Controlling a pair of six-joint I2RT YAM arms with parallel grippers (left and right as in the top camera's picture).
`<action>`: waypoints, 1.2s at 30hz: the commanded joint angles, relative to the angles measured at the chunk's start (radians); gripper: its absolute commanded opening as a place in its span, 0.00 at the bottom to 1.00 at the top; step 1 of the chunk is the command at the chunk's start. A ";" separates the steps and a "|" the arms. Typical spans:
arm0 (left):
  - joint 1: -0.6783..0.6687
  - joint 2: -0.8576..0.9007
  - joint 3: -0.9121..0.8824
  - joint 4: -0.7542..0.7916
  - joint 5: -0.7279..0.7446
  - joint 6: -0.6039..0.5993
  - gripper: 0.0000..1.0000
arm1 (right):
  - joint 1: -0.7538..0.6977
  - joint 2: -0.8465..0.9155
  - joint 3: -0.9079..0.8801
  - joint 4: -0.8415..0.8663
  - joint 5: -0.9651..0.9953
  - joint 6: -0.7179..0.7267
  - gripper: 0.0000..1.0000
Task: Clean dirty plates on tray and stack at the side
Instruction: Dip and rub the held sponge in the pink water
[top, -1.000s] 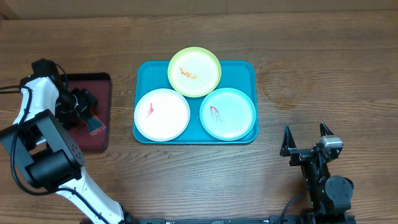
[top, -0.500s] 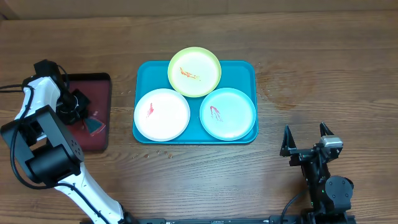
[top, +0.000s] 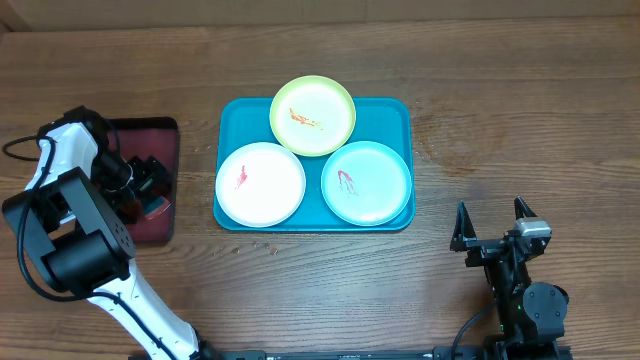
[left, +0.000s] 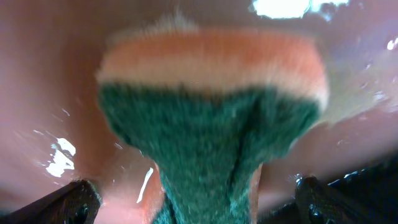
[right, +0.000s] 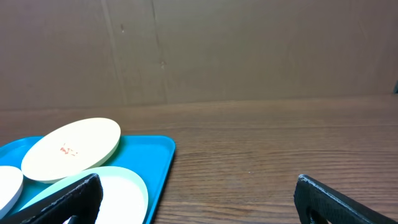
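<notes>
Since a moment ago, the left fingers (left: 68, 199) have been shifted lower over the red tray (top: 150, 130) at the left edge of the overhead frame. They are now set either side of the sponge (top: 155, 207). In the left wrist view the sponge (left: 211, 155) fills the middle, green face forward, and bare tray is seen between it and each finger. The fingers are therefore judged spread and not yet clenched on it. The pickup of the cleaning tool appears to be just beginning, and no wiping is done. Red smears are seen on the yellow-green plate (top: 313, 116), the white plate (top: 260, 183) and the mint plate (top: 366, 182), all lying on the blue tray (top: 405, 110) at centre frame. The yellow-green plate overhangs the tray's upper rim, and the white plate reaches its left rim. The right fingers (right: 74, 196) are parked at lower right, spread and holding nothing, unmoved. Bare counter (top: 500, 100) is left open to the right of the tray and along the top of the frame, which is judged room enough for a stack.
</notes>
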 joint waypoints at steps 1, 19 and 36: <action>0.000 0.035 -0.005 -0.022 0.053 0.004 0.98 | 0.004 -0.002 -0.010 0.007 -0.001 -0.008 1.00; -0.003 0.035 -0.005 0.085 -0.052 0.004 1.00 | 0.005 -0.002 -0.010 0.007 -0.001 -0.008 1.00; -0.002 0.035 -0.005 0.117 -0.138 0.005 0.29 | 0.004 -0.002 -0.010 0.007 -0.001 -0.008 1.00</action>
